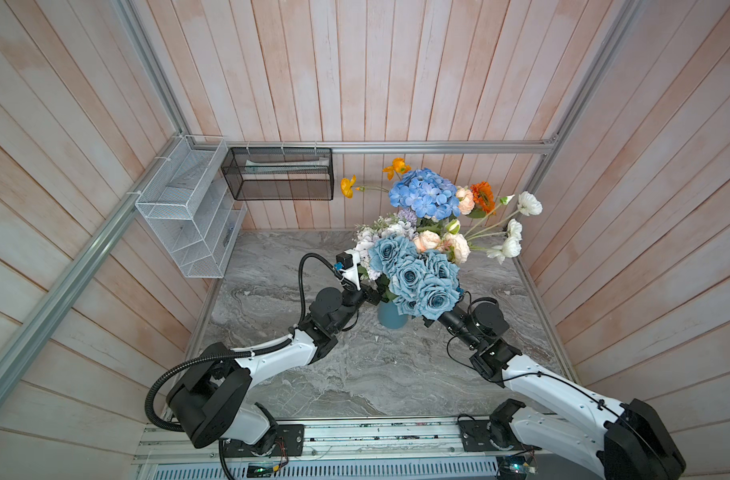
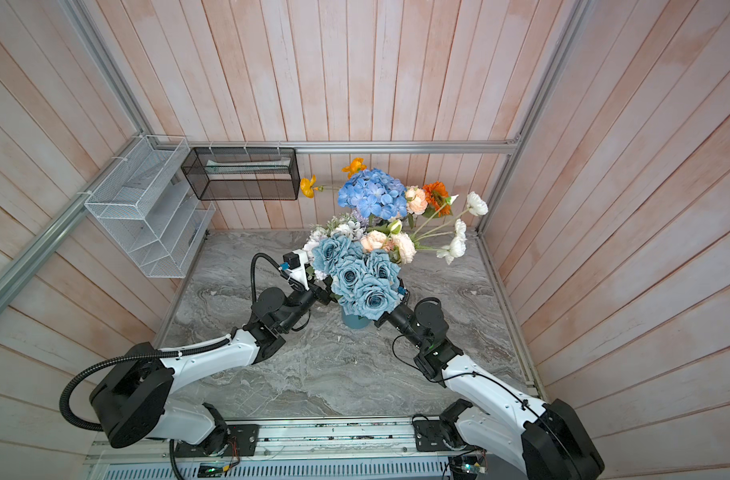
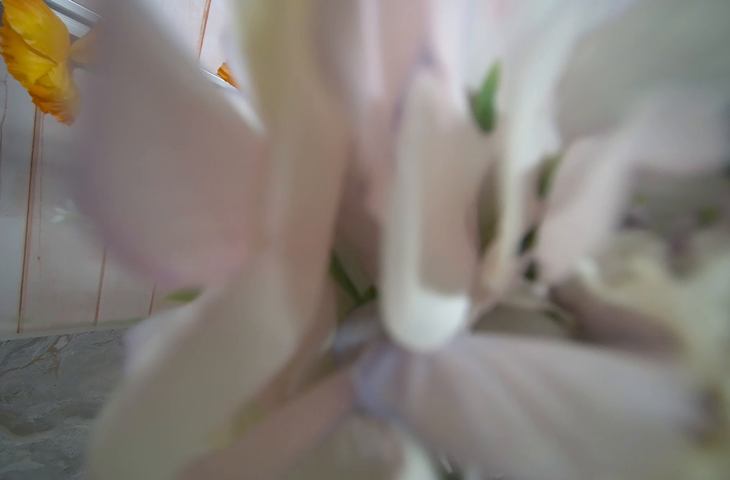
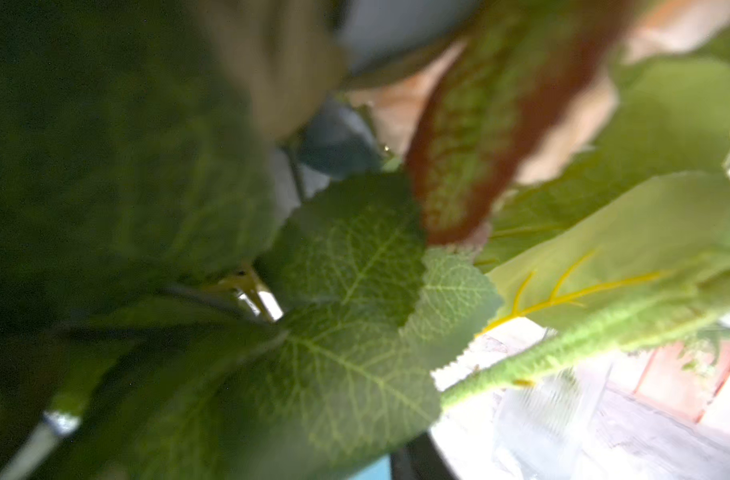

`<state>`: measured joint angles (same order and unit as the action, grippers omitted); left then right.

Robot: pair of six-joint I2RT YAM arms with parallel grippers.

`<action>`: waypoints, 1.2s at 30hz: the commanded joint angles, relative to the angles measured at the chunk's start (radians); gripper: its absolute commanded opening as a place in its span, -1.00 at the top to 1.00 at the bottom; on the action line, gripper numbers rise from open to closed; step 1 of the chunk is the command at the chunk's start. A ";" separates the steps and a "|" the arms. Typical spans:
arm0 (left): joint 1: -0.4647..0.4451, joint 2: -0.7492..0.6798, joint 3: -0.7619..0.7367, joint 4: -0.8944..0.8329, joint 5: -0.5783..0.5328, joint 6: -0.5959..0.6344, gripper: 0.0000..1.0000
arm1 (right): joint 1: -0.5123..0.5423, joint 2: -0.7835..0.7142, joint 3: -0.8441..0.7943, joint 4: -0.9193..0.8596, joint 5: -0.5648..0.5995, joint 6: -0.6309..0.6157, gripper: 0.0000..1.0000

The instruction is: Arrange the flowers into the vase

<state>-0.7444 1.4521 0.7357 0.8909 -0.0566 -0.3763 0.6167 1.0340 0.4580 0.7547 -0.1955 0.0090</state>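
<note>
A teal vase point(image 1: 392, 319) point(image 2: 355, 323) stands mid-table and holds the flowers: a blue hydrangea point(image 1: 423, 193), dusty-blue roses point(image 1: 413, 276) point(image 2: 359, 278), peach roses point(image 1: 442, 245), orange poppies point(image 1: 348, 186) and white-lilac sprays point(image 1: 379, 232). My left gripper point(image 1: 371, 294) reaches into the bouquet's left side under the sprays. Blurred pale petals point(image 3: 396, 208) fill the left wrist view, with a poppy point(image 3: 39, 58) beyond them. The right gripper is hidden beneath the blue roses; only its wrist point(image 1: 452, 320) shows. Green leaves point(image 4: 346, 332) and a fuzzy stem point(image 4: 562, 353) fill the right wrist view.
A white wire basket point(image 1: 188, 208) and a black mesh basket point(image 1: 278, 174) hang on the back left wall. The grey marble tabletop point(image 1: 355, 374) is bounded by wooden plank walls and an aluminium frame point(image 1: 438, 146). White blooms point(image 1: 529, 203) lean out to the right.
</note>
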 commanded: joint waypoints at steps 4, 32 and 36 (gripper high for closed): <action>0.003 -0.029 -0.013 -0.003 0.000 -0.009 -1.00 | -0.002 0.044 0.024 0.061 -0.010 0.008 0.93; 0.003 -0.267 -0.203 -0.319 -0.033 -0.053 -1.00 | -0.016 -0.084 -0.073 -0.084 0.019 -0.009 0.28; 0.006 -0.283 -0.247 -0.301 -0.136 -0.110 -1.00 | -0.012 -0.091 -0.080 -0.083 0.001 0.003 0.21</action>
<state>-0.7441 1.1858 0.5106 0.5900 -0.0952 -0.4389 0.6014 0.9424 0.3916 0.7013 -0.1680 0.0078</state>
